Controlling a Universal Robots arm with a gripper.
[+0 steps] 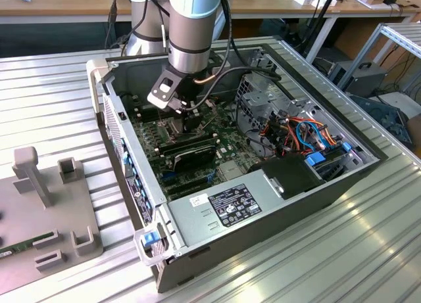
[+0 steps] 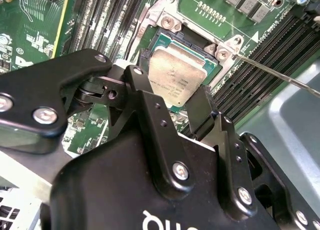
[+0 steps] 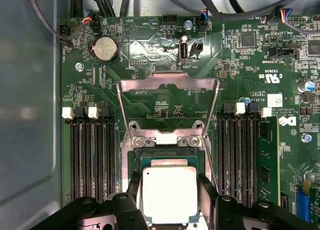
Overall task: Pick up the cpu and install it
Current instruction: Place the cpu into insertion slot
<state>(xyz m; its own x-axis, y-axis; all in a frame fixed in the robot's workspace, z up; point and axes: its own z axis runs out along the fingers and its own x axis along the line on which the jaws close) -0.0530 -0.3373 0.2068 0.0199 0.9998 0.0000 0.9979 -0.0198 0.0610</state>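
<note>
Gripping the square cpu (image 3: 169, 197), the tool (image 3: 169, 180) bares its dull silvery top.

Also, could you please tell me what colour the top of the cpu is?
Dull silvery-grey metal; the cpu shows best in the first wrist view.

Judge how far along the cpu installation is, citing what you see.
Done: the cpu lies over the open socket. In hand: the tool flanks the cpu; whether it is seated or gripped, I cannot tell. Left: the frame stands open, not clamped down.
</note>
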